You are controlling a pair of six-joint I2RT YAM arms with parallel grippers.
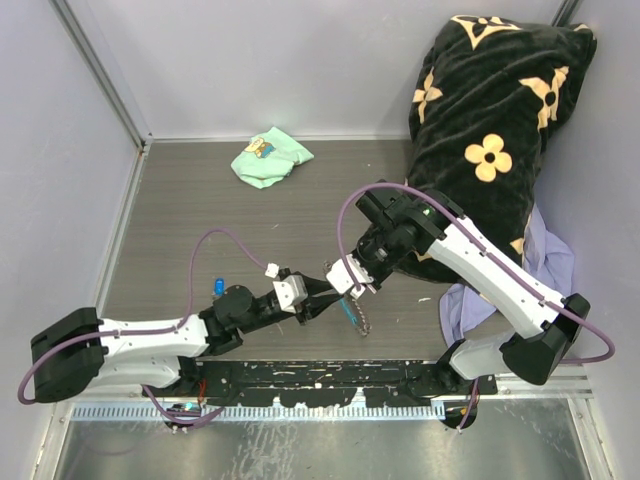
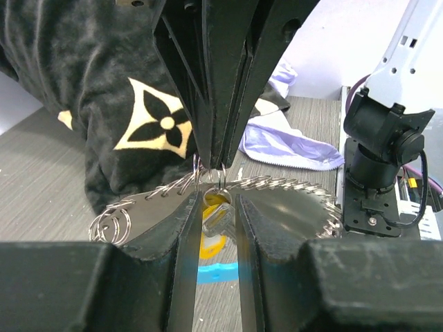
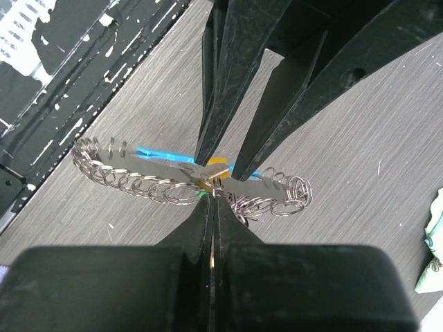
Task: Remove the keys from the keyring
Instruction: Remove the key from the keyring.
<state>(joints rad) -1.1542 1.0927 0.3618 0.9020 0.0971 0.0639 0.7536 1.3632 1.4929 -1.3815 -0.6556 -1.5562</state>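
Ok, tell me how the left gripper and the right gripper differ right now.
The left gripper has its jaws a little apart, around the yellow-tagged key; the right gripper has its jaws fully shut on the keyring. The left gripper reaches in from the left, the right gripper from the right. Both have black fingers and meet tip to tip.

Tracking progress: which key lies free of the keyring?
The blue-tagged key, lying alone by the left arm; the yellow-tagged key hangs from the keyring.
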